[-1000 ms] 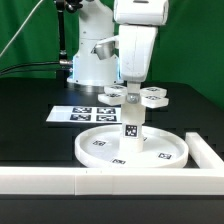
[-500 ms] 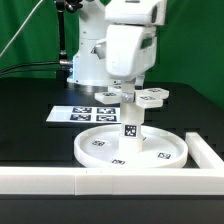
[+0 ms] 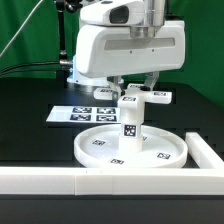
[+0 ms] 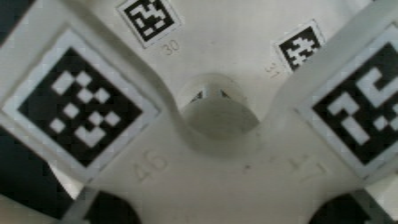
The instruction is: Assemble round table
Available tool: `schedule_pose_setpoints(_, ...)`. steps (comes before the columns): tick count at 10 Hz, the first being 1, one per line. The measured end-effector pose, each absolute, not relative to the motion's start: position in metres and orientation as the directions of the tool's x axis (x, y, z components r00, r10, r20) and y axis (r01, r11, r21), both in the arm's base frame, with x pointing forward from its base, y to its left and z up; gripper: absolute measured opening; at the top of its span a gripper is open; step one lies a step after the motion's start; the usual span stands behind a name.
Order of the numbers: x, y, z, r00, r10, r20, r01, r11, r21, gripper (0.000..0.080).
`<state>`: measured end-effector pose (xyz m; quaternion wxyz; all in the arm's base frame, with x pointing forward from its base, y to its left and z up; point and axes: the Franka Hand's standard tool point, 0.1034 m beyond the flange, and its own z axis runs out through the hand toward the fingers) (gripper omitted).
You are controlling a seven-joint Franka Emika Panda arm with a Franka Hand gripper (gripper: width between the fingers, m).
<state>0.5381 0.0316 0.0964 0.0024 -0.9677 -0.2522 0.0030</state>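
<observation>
Round disc flat on black table, rim up, beside white rail; post upright at disc centre. Cross-shaped piece on post top, gripper clamped on it. Wrist view: cross-shaped piece fills frame, tags visible. Marker board behind disc

The arm is glossy white plastic with rounded, bulging shells and dark seams at its joints. A thin black cable runs down beside its upright column. Its wide, boxy white hand unit has softly rounded corners, a grey oval patch on top, and a shaded grey underside.
</observation>
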Motion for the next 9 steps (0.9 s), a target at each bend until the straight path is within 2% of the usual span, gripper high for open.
schedule_pose_setpoints(4,0.538,0.0326,0.0963,0.98,0.197,-0.006,0.197,-0.98,-0.005,0.0445)
schedule_pose_setpoints(5,0.5382,0.0344,0.0962,0.998,0.057,0.0,0.057,-0.998,-0.011,0.0445)
schedule_pose_setpoints(7,0.538,0.0397,0.0964,0.984,-0.181,0.0,-0.181,-0.983,-0.023,0.0445)
schedule_pose_setpoints(9,0.5383,0.0396,0.0967,0.906,-0.423,-0.013,-0.424,-0.905,-0.043,0.0445)
